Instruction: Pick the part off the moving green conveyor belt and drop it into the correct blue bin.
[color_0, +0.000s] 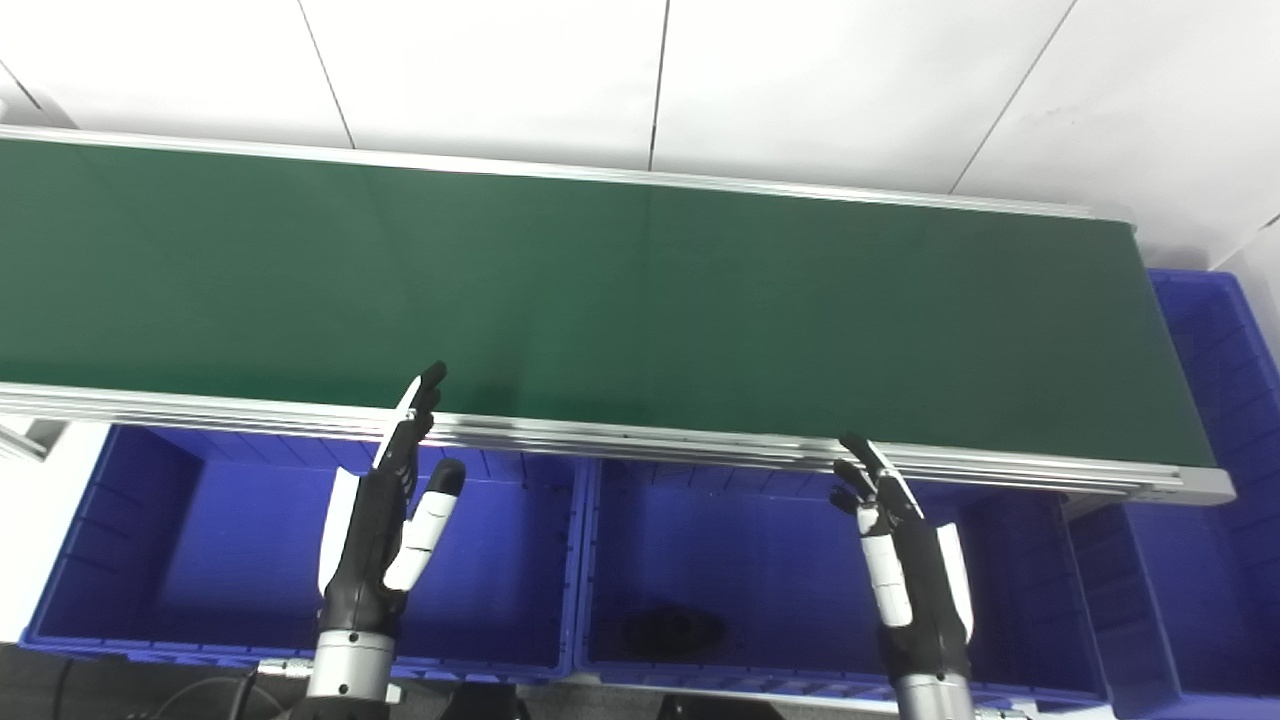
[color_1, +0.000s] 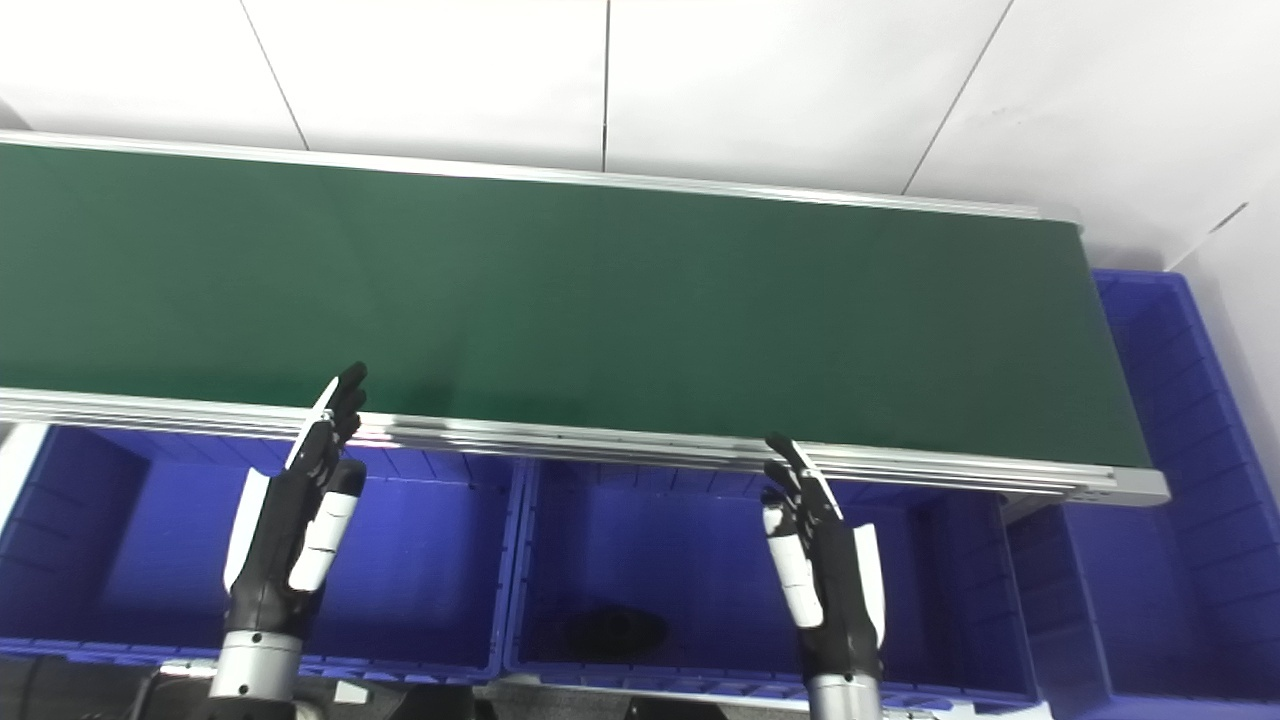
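Note:
The green conveyor belt (color_0: 620, 300) runs across the view and carries no part. My left hand (color_0: 385, 520) is open and empty, raised over the left blue bin (color_0: 230, 540), fingertips at the belt's near rail. My right hand (color_0: 905, 555) is open and empty over the middle blue bin (color_0: 760, 540), just below the rail. A dark part (color_0: 672, 630) lies on the floor of the middle bin; it also shows in the right eye view (color_1: 612, 630).
A third blue bin (color_0: 1220, 420) stands at the belt's right end. The belt's silver near rail (color_0: 640, 440) runs above the bins. A white wall lies behind the belt.

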